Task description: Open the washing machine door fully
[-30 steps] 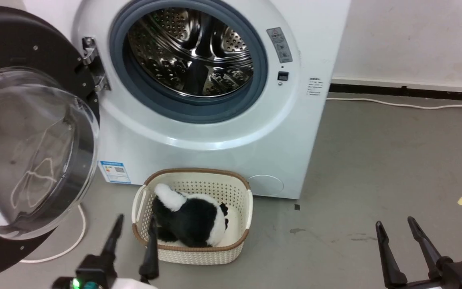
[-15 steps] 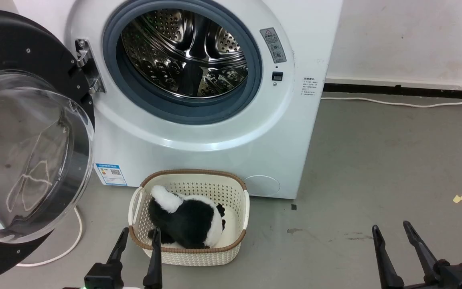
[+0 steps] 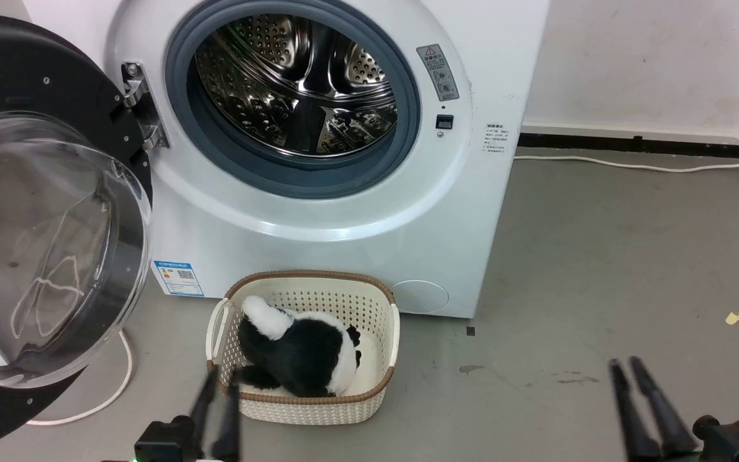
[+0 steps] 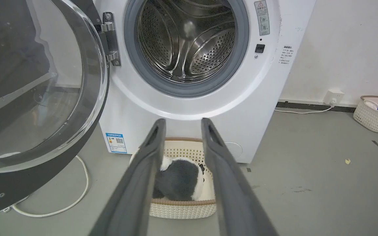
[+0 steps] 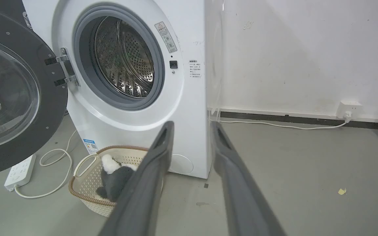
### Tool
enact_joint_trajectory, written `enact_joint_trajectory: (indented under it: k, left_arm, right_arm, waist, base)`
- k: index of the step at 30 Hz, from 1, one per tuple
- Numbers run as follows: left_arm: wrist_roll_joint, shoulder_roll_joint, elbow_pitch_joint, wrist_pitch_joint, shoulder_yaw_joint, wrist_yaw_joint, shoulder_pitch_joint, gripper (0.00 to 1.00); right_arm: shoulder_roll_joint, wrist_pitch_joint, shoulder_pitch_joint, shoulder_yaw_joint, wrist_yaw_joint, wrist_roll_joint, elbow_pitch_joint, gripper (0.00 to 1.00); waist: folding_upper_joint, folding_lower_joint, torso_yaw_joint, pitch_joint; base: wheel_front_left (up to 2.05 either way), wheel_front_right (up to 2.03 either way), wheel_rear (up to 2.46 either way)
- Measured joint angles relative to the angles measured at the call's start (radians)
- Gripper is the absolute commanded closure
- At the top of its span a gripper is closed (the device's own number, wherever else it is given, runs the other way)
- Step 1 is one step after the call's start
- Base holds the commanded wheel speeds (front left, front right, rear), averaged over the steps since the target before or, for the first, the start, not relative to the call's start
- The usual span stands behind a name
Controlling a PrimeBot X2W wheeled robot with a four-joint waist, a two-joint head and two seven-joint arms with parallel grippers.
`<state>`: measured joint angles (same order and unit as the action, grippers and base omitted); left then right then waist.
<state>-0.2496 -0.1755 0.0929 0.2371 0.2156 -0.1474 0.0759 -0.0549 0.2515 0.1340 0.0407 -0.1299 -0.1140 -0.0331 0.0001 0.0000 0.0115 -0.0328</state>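
The washing machine door [image 3: 42, 244], a black disc with a clear bulging glass bowl, stands swung far out to the left of the white machine [image 3: 318, 224] on its metal hinge [image 3: 138, 102]. The steel drum [image 3: 299, 83] is exposed. The door also shows in the left wrist view [image 4: 34, 85] and the right wrist view [image 5: 8, 98]. My left gripper [image 3: 220, 378] [image 4: 182, 121] hovers low in front of the basket, fingers a narrow gap apart, holding nothing. My right gripper [image 3: 625, 364] [image 5: 192, 124] hangs over bare floor at the right, also narrowly open and empty. Neither touches the door.
A cream basket [image 3: 312, 276] holding a black-and-white plush toy [image 3: 299, 353] sits on the floor before the machine. A white cable [image 3: 113, 391] loops under the door to a power strip [image 5: 20, 172]. Another basket [image 4: 376, 114] stands by the wall at the right.
Both grippers' fingers have drawn closer together. Earlier the left gripper dropped lower in the picture and the view shifted slightly. The door has not swung.
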Motion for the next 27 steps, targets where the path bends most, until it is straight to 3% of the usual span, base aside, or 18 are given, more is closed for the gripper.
enact_joint_trajectory:
  k: [27]
  left_arm:
    - [0.046,0.026,-0.016,-0.049,-0.040,0.027,-0.003,1.00]
  right_arm:
    - [0.000,-0.049,-0.008,-0.008,0.000,0.019,0.003,1.00]
  waist:
    - [0.0000,0.0000,-0.002,0.007]
  base:
    - [0.00,0.00,0.00]
